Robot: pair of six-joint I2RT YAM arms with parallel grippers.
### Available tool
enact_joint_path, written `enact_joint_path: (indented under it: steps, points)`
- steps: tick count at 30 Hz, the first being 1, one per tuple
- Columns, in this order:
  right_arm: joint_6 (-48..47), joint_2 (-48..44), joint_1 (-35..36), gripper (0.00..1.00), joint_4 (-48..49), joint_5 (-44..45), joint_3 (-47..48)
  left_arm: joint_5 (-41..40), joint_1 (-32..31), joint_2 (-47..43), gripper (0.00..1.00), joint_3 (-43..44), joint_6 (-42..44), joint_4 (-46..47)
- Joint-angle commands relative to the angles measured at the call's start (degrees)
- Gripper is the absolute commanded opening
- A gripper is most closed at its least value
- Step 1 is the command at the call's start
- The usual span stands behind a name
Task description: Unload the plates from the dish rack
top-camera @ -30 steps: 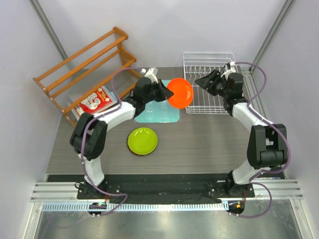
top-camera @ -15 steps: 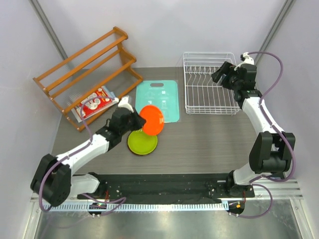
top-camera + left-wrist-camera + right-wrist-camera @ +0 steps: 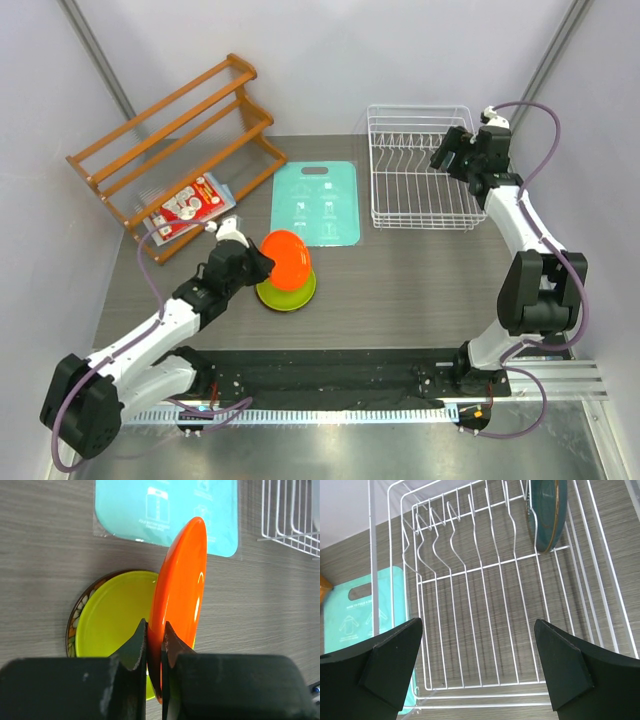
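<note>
Now: left gripper [image 3: 154, 630] pinching orange plate [image 3: 180, 590] by rim, plate tilted on edge over lime plate [image 3: 110, 617]; contact unclear. Lime plate stacked on dark red floral plate [image 3: 74, 625] on bench [image 3: 420, 280], near teal board [image 3: 316, 205]. Right gripper [image 3: 477, 625] spread wide, empty, above dish rack [image 3: 410, 190]. Dark teal plate [image 3: 547, 510] upright between tines near rack corner.

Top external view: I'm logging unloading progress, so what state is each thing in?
dark red plate, flat on table
lime plate, flat on dark red plate
orange plate, tilted on edge over lime plate
left gripper, shut on orange plate
dish rack, holds one plate
teal plate, upright in dish rack
right gripper, open, empty
</note>
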Motion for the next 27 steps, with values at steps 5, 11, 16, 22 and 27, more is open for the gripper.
enact_joint_path:
  steps: [5,11,16,22,27]
  points:
    - [-2.66,2.34,-1.36,1.0,-1.53,4.83,6.81,-1.16,0.0,-3.82,0.0,-5.52,-4.5,-1.46]
    - [-2.92,2.95,-1.81,1.0,-2.05,6.32,8.05,-0.72,0.0,-4.61,0.06,-7.54,-5.3,-2.34]
    - [-4.77,5.68,-2.33,1.0,-4.34,9.66,11.03,-0.45,0.0,-6.63,0.37,-8.78,-5.91,-3.04]
    - [-7.57,8.93,-2.42,1.0,-5.48,14.76,13.75,-1.94,0.0,-8.48,0.56,-7.99,-5.12,-6.03]
    - [-8.55,11.13,-2.51,1.0,-5.84,16.78,16.3,-2.47,0.0,-8.75,0.85,-5.53,-3.45,-9.19]
